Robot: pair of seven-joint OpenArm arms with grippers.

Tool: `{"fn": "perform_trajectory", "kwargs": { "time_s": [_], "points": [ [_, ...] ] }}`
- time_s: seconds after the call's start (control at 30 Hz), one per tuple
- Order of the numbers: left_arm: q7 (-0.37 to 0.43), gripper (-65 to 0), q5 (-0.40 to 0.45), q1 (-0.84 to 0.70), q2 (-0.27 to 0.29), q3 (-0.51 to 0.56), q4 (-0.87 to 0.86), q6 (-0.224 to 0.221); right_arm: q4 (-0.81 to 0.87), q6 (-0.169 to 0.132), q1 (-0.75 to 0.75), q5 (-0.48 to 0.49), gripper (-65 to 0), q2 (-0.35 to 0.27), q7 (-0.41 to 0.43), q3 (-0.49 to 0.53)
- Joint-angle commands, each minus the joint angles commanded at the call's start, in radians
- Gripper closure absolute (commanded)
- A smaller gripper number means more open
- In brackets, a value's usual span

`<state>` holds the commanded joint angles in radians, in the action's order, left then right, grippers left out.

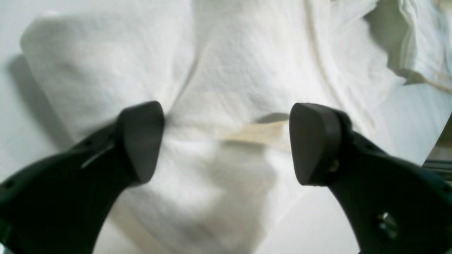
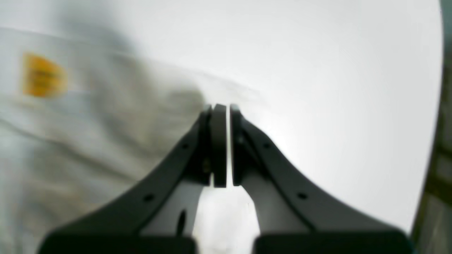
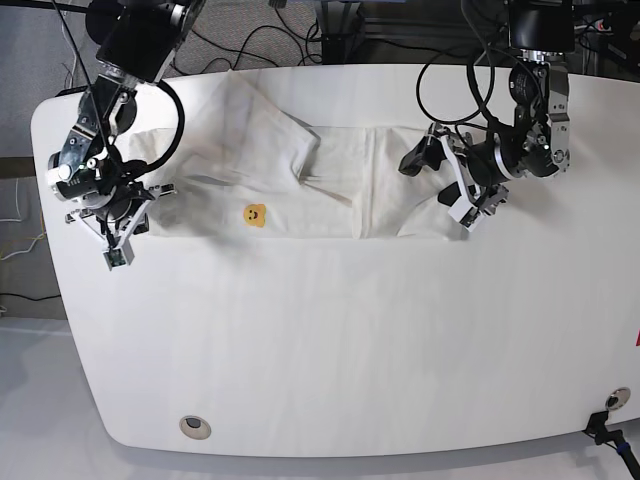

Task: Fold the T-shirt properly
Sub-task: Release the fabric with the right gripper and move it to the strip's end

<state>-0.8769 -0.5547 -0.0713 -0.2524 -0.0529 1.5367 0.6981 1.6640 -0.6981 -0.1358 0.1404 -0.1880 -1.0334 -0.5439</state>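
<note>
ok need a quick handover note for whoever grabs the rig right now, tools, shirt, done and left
Left tool: open, jaws spread over the T-shirt at the end on the base view's right, gripping nothing.
Right tool: shut, at the shirt's other end by the table edge; no cloth is pinched between the pads.
Shirt: lies as a long band across the far half of the table, small yellow mark facing up, one flap angled over the middle.
Done: sides appear folded in.
Left: fold the band end to end, probably smooth the angled flap first.
</note>
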Motion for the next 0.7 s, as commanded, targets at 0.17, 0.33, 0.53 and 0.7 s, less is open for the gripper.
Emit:
{"fn": "perform_trajectory", "kwargs": {
  "time_s": [0.17, 0.33, 0.53, 0.7],
  "points": [
    [0.000, -52.8, 0.000, 0.000, 0.000, 0.000, 0.000, 0.000, -0.057, 0.000, -0.015, 0.003, -23.5, 0.003, -0.003, -0.115],
    [0.000, -52.8, 0.000, 0.000, 0.000, 0.000, 0.000, 0.000, -0.137, 0.000, -0.023, 0.097, -36.5, 0.020, -0.014, -0.229],
    [-0.002, -52.8, 0.002, 0.000, 0.000, 0.000, 0.000, 0.000, -0.338, 0.000, -0.018, 0.359, -36.6, -0.043, -0.104, -0.322],
    [-0.002, -52.8, 0.002, 0.000, -0.002, 0.000, 0.000, 0.000, -0.417, 0.000, -0.015, 0.413, -36.7, -0.086, -0.104, -0.328]
  ]
}}
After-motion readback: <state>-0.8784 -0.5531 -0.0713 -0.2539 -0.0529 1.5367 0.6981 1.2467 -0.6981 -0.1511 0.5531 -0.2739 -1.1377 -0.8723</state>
